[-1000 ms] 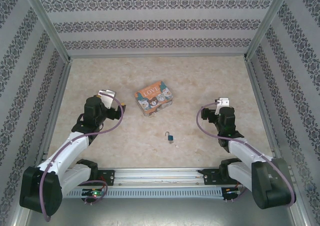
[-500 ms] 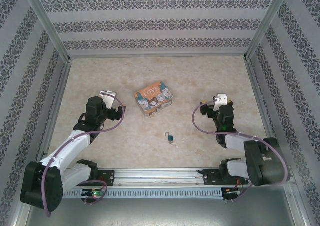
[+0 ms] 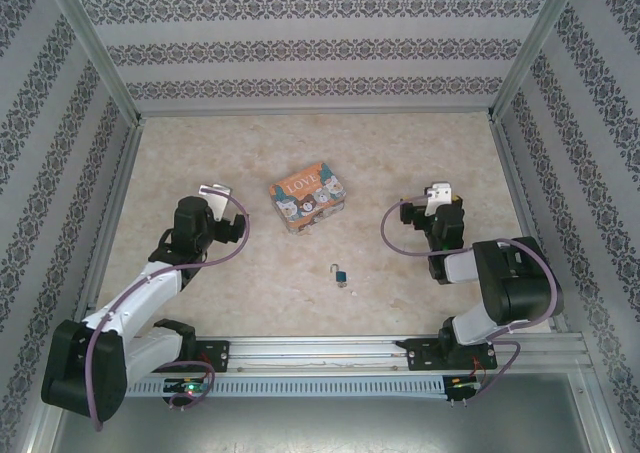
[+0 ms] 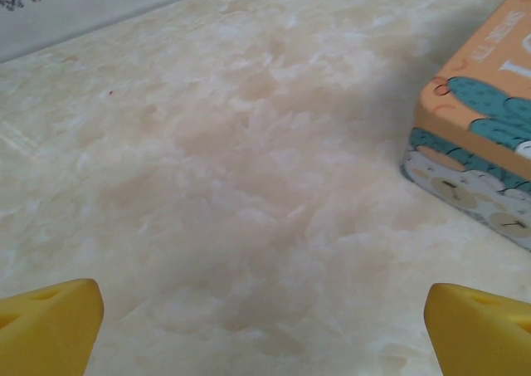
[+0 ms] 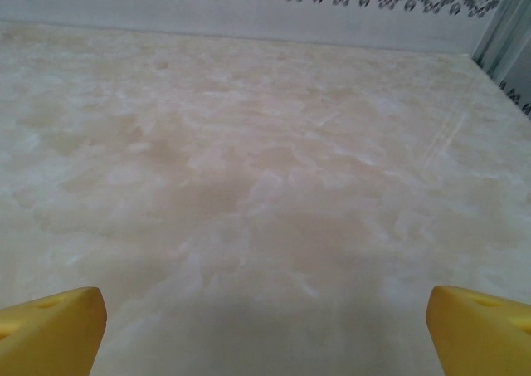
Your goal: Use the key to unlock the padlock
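Between both arms the padlock (image 3: 342, 274) lies on the worktop (image 3: 250, 283), the tin (image 3: 308, 199) beyond it. Both left fingers (image 4: 46, 326) and right fingers (image 5: 50, 330) stand apart, empty; the left wrist view catches the tin's corner.

The word "LOVE" is printed in pale capitals on the orange lid of the tin (image 3: 308, 201), toward the lid's far edge, as seen from above. In the left wrist view, a line of small white capitals is seen along the lid's edge, too blurred to be read with certainty. Beside it, a larger white letter is cut off at the frame's edge.
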You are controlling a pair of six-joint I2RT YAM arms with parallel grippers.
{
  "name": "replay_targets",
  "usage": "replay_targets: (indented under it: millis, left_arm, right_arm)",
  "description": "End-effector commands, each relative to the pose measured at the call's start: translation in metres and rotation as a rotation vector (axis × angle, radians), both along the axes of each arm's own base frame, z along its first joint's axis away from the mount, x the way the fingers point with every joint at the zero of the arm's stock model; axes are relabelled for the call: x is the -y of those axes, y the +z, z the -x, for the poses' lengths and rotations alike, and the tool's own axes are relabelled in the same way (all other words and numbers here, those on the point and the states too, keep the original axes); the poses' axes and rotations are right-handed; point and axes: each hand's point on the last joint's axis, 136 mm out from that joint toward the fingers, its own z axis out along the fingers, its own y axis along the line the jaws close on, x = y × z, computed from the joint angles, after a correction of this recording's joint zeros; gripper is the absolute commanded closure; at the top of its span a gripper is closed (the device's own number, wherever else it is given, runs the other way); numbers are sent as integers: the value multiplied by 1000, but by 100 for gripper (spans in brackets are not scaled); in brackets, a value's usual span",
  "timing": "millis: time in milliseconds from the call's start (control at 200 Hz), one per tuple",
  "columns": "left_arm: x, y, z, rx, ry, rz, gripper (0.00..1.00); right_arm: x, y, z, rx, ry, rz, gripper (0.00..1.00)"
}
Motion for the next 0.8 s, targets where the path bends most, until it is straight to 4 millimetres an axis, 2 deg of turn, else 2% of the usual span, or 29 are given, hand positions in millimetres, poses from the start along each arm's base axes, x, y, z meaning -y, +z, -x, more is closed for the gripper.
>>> replay_targets:
  millis: [0,95,165,275,435,535,650,749,794]
  left_arm:
    - [-25,0,-7,29,125,-30,1]
    - [-49,-5,-9,22,256,-11,1]
    - [-57,-6,-14,46,300,13,1]
    - [-57,-10,-26,71,301,20,1]
    - [-59,-33,-42,57,324,8,1]
    - [-59,-34,-56,59,324,-5,1]
    - [-48,-30,-72,112,250,6,1]
    - [-46,-36,-77,114,232,54,1]
    - [-54,-36,-76,125,274,61,1]
  right_arm:
    - [16,15,-15,20,-54,-68,2]
    - [17,15,-15,22,-56,-71,2]
    - [17,15,-15,23,-55,-71,2]
    - [17,15,-15,23,-56,-70,2]
    - [17,15,-15,23,-55,-70,2]
    - [17,15,-15,24,-55,-71,2]
    - [17,15,-15,23,-55,-70,2]
    - [17,15,-15,22,-55,-70,2]
    - [17,15,-15,23,-55,-69,2]
